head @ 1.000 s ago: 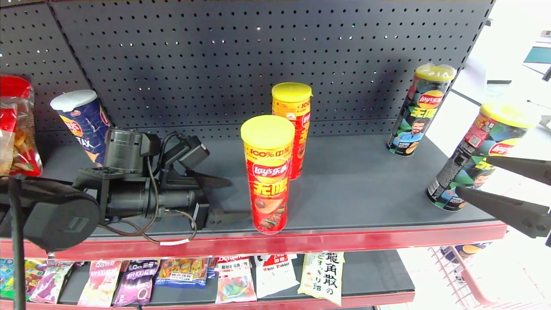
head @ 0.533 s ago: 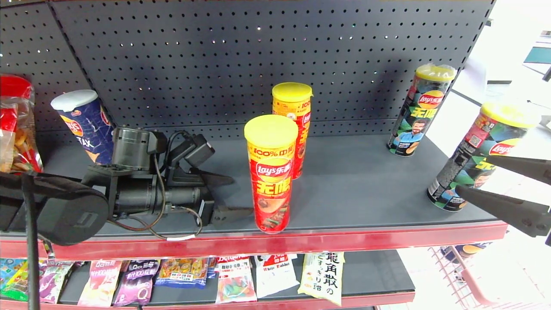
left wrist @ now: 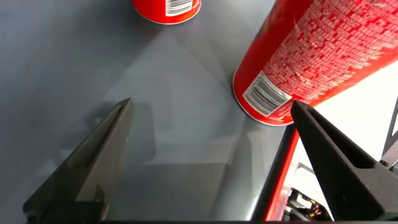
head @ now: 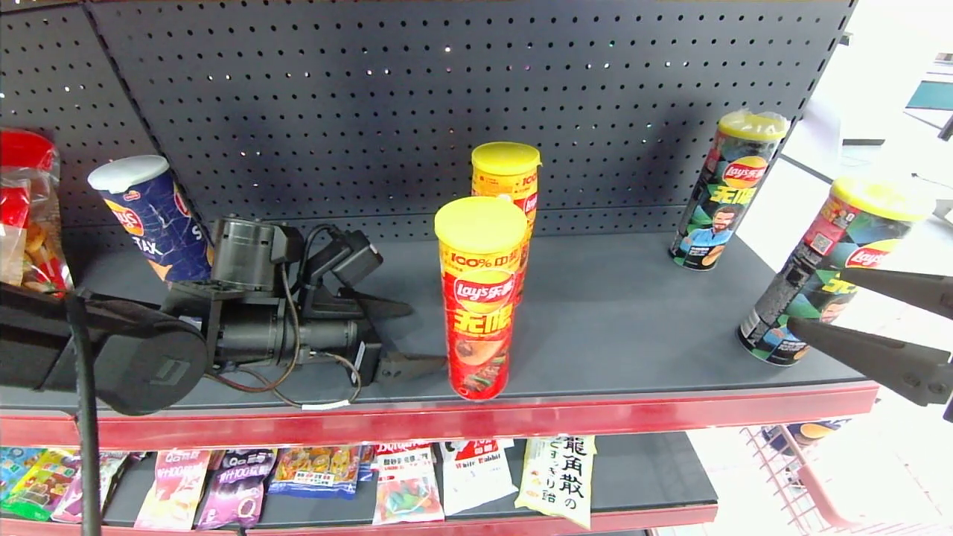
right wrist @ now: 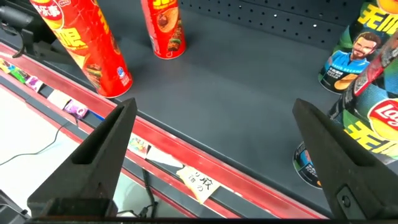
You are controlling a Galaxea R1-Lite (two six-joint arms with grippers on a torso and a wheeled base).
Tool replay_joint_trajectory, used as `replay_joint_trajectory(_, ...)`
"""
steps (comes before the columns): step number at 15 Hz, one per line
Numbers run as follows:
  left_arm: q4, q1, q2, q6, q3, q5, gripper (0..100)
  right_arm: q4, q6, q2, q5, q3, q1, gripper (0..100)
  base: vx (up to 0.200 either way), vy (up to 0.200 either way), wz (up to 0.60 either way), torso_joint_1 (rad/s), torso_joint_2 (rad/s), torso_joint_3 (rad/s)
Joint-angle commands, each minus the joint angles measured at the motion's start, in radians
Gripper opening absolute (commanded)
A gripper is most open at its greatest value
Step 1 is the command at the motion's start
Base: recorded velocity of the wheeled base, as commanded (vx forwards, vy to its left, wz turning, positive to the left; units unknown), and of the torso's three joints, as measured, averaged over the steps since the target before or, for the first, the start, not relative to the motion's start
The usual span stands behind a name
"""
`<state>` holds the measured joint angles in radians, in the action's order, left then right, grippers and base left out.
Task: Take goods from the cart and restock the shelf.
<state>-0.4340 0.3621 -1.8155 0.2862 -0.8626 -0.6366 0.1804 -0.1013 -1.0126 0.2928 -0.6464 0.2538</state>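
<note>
Here the left gripper [head: 427, 336] is touching the front red can [head: 480, 298].
Jaws are gaping, one tip at its 9 o'clock; the right gripper [head: 819, 301] is gaping likewise.

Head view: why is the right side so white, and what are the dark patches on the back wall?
Head view: bright light from the room beyond washes out the right side around the front green can; the dark patches on the pegboard are soft shadows. Left wrist view: a pale sheen lies on the shelf beside the front red can.
</note>
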Motion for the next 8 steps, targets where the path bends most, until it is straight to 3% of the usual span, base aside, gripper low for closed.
replay_joint_trajectory(1,0.000,0.000,-0.008,0.001,-0.009,-0.002,100,0.001,0.000,-0.008,0.000,-0.001,0.001,100,0.000,0.000,0.00,0.000,0.00,0.000)
replay_joint_trajectory(8,0.000,0.023,-0.019,-0.001,-0.015,-0.002,100,0.001,0.000,-0.008,0.000,-0.006,0.001,100,0.000,0.000,0.00,0.000,0.00,0.000)
